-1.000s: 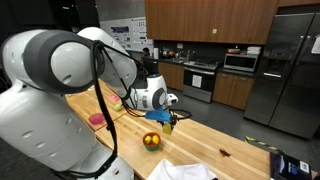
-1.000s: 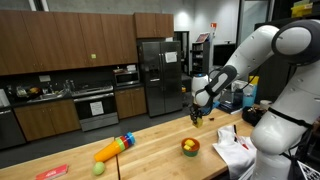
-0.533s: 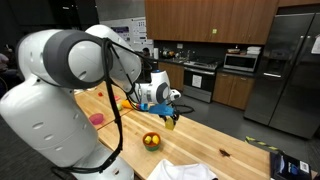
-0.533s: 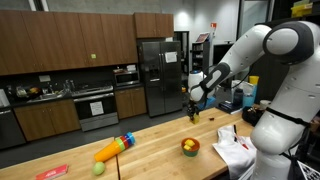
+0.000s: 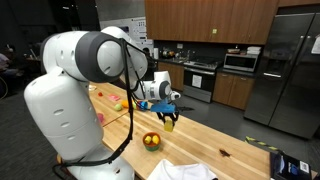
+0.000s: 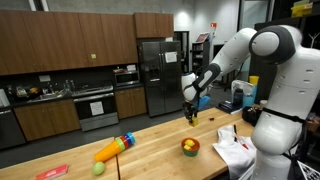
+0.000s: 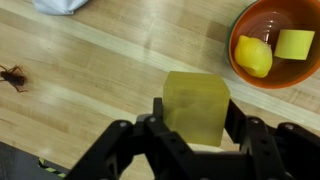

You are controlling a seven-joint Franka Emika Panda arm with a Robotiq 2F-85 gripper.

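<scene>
Just beside the orange bowl (image 7: 268,20), the gripper (image 7: 195,130) has its two fingers clamped on a yellow-green block (image 7: 197,98). The block is outside the bowl, not touching it. Inside the bowl lie a lemon (image 7: 253,55) and a smaller block (image 7: 294,43).

The exterior views were dimly lit from overhead, and a soft sheen was caught on the refrigerator (image 5: 285,65). In the brighter wrist view, the yellow block (image 7: 197,95) in the gripper (image 7: 196,115) was slightly blurred.
</scene>
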